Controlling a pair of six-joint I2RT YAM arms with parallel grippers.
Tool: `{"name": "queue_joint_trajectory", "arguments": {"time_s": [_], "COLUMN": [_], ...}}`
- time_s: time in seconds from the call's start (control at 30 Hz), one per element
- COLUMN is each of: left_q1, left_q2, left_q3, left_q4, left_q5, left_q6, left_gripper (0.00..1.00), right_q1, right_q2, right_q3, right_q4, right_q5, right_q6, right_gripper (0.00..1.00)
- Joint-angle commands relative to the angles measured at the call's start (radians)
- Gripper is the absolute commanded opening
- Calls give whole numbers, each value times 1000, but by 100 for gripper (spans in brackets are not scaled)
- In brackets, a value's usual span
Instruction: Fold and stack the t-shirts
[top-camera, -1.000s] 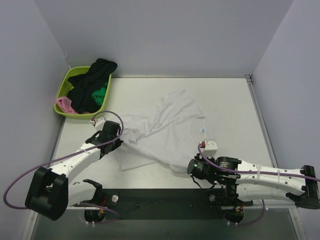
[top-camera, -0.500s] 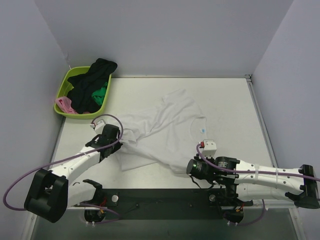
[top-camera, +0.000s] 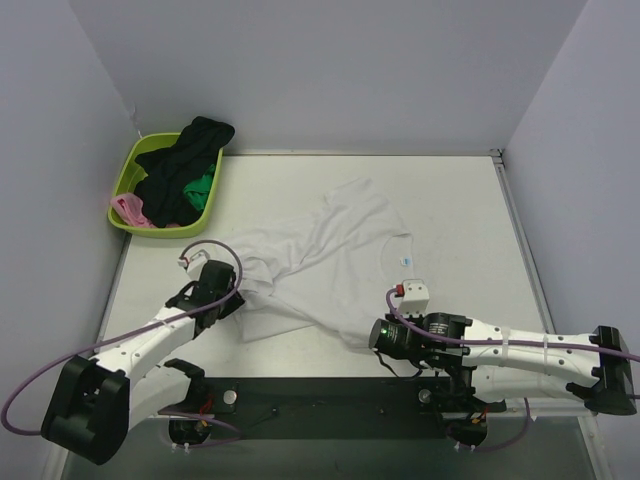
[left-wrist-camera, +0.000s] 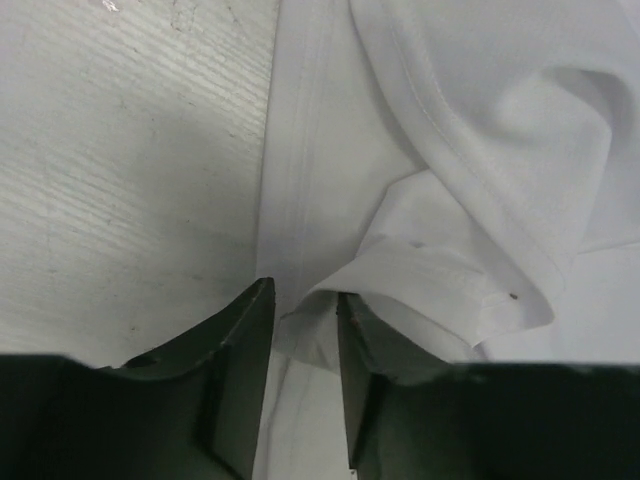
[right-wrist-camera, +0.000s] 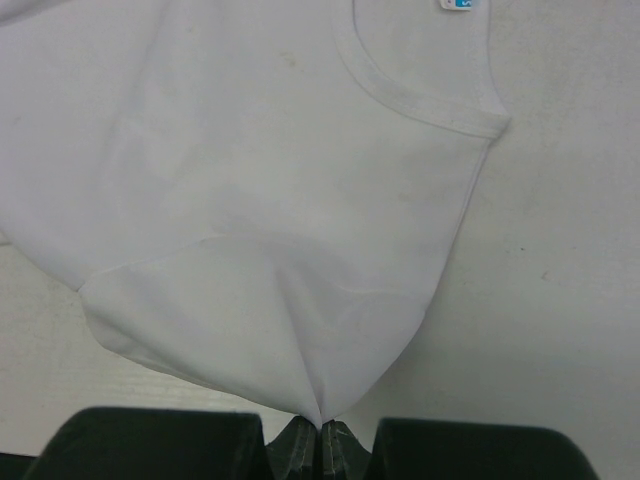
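white t-shirt (top-camera: 340, 250): 1 on table (top-camera: 450, 200) | left claw (left-wrist-camera: 302, 292) part open over hem | right claw (right-wrist-camera: 320, 430) pinching its edge

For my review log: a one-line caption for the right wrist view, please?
Right gripper shut on a pinched edge of the white t-shirt, its collar lying on the table beyond.

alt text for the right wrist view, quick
The right claw, shut at the bottom edge, pinches a fold of the white t-shirt into a point. The shirt spreads over the table, its neckline and a blue tag at top right.
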Motion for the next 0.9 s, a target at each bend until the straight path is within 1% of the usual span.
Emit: {"name": "queue_joint_trajectory", "arguments": {"time_s": [0.0,0.03,0.13,0.17,0.33,0.43,0.47,0.6,0.63,0.67,0.73,0.87], "left_q1": [3,5,5,5,3,-5,-8,-28,-31,-35,-41,-51], "left_q2": [-49,-56,-90,-108,-162,-194,-211,-245,-250,-256,-257,-256], "left_q3": [-8,-11,-13,-5,18,7,4,-21,-27,-31,-36,-54], "left_q4": [-3,-9,-31,-40,-95,-112,-114,-108,-109,-111,-114,-115], "left_q5": [25,26,20,19,58,89,92,108,109,111,111,109], "left_q6": [-12,-14,-15,-15,-23,-44,-56,-87,-93,-102,-110,-122], "left_gripper": [48,58,70,80,81,81,79,58,47,44,40,40], "right_q1": [-5,-5,-6,-5,-3,-3,-5,-3,-3,-3,-3,-3], "right_q2": [4,4,8,10,16,18,19,27,31,31,31,28], "right_q3": [14,13,8,5,-1,-1,-1,-2,-1,-2,-2,-5], "right_q4": [-36,-33,-26,-24,-13,-9,-6,4,7,8,10,14], "right_q5": [27,27,24,23,18,20,20,15,13,10,9,7], "right_q6": [-4,-4,-4,-4,0,-2,-2,-7,-8,-10,-10,-10], "right_gripper": [0,0,0,0,0,0,0,0,0,0,0,0]}}
